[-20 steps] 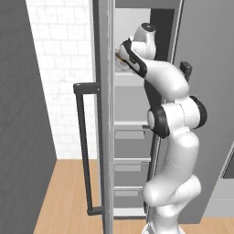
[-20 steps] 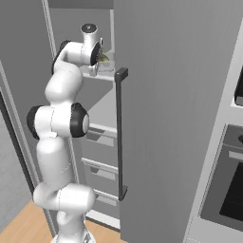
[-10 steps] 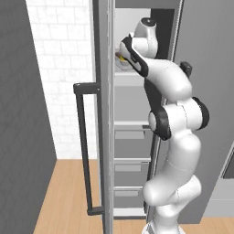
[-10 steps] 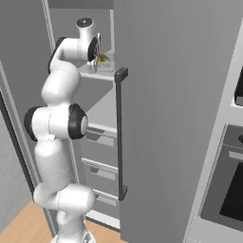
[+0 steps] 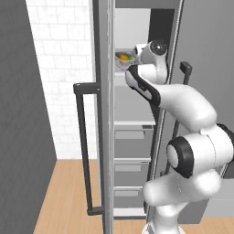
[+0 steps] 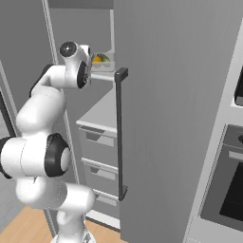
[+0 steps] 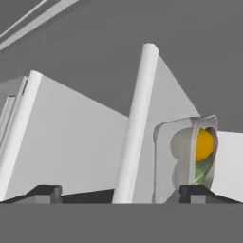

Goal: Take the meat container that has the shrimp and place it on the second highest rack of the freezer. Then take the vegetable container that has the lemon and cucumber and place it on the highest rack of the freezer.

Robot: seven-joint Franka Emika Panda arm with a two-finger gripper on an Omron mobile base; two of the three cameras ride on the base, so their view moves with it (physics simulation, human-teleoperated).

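Grey freezer (image 5: 137,114), white brick wall (image 5: 59,68)

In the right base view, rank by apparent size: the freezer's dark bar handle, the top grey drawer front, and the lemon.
1. Dark bar handle, running tall down the door edge.
2. Top grey drawer front; partly hidden behind the handle, and further back.
3. Lemon, a small spot in the container on the shelf.

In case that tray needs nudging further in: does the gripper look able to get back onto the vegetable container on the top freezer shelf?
Probably yes: the open gripper sits right beside the vegetable container, nothing between them.
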